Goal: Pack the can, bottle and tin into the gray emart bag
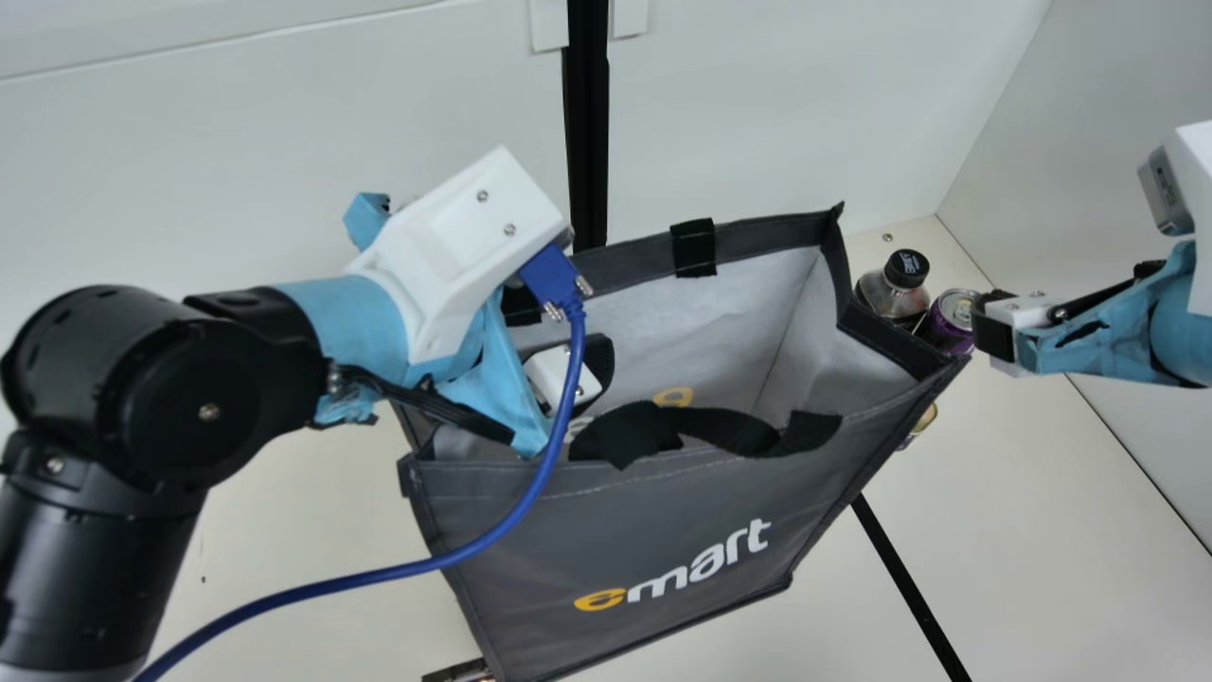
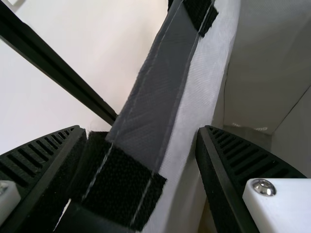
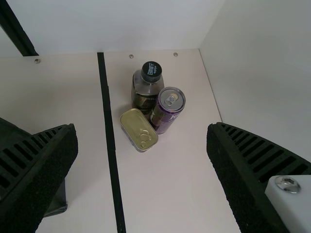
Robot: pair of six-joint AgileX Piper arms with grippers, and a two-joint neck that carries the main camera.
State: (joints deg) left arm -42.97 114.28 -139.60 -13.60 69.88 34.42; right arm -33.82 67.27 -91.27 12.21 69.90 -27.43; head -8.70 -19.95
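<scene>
The gray emart bag [image 1: 691, 559] stands upright with its mouth open. My left gripper [image 1: 561, 379] is at the bag's left part, partly over the opening; in the left wrist view the left gripper [image 2: 141, 160] is open, with the bag's rim [image 2: 150, 102] between its fingers. Right of the bag, my right gripper [image 1: 1004, 333] is near the purple can [image 1: 950, 317] and bottle [image 1: 893, 289]; the tin [image 1: 920, 423] is mostly behind the bag. Seen from its wrist, the right gripper [image 3: 141, 145] is open and empty, with bottle [image 3: 146, 90], can [image 3: 167, 109] and tin [image 3: 139, 129] grouped on the table beyond.
Black handles [image 1: 729, 428] droop over the bag's near rim. A blue cable [image 1: 407, 570] hangs from my left wrist across the bag's front. White walls [image 1: 1127, 85] rise behind and at the right. A black strip [image 3: 111, 145] runs along the table [image 3: 160, 189] beside the tin.
</scene>
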